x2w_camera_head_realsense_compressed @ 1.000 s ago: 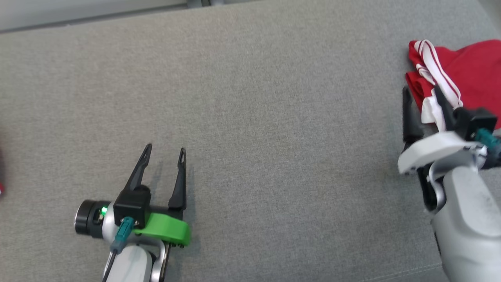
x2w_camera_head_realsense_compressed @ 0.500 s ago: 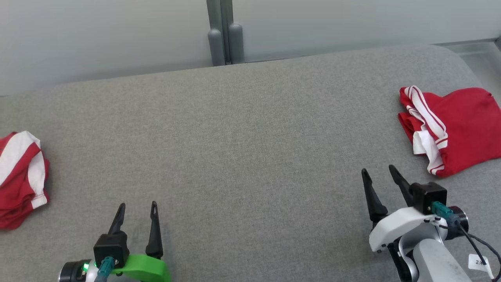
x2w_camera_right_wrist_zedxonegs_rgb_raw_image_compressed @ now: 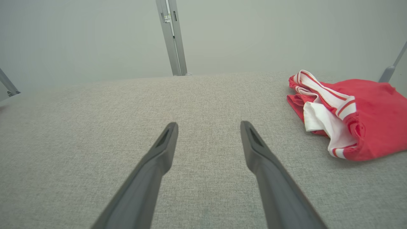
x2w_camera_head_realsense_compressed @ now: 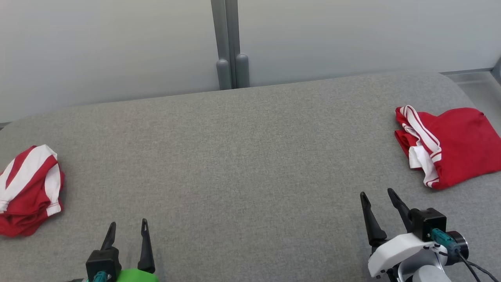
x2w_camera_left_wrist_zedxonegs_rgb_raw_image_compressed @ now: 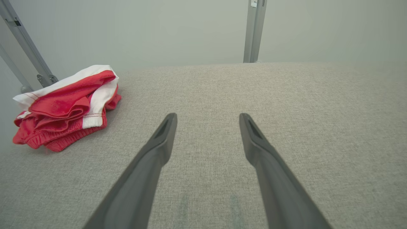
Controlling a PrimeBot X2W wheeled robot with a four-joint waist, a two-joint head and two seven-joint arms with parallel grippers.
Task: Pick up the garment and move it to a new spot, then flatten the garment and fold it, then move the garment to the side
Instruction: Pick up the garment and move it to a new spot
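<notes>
**A:** Grey fabric covers the table (x2w_camera_head_realsense_compressed: 250, 156). Where's the garment?

**B:** There are two. The folded garment (x2w_camera_head_realsense_compressed: 458, 145) lies ahead and right of the right tool (x2w_camera_head_realsense_compressed: 377, 192). The crumpled garment (x2w_camera_head_realsense_compressed: 27, 196) sits well left of the left tool (x2w_camera_head_realsense_compressed: 129, 222).

**A:** And the arms?

**B:** Both are low, fingers pointing forward, spread wide and holding nothing.

**A:** What's the risk?

**B:** Pinching one loose layer of the crumpled garment. I'd expect it to drag and bunch instead of lifting.

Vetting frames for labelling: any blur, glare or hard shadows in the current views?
Head view: sharp, flat even light, no glare, faint shadow beside the right garment. Left wrist view: left gripper slightly soft near the lens, left garment crisp. Right wrist view: right gripper likewise soft, cushion weave clear.
</notes>
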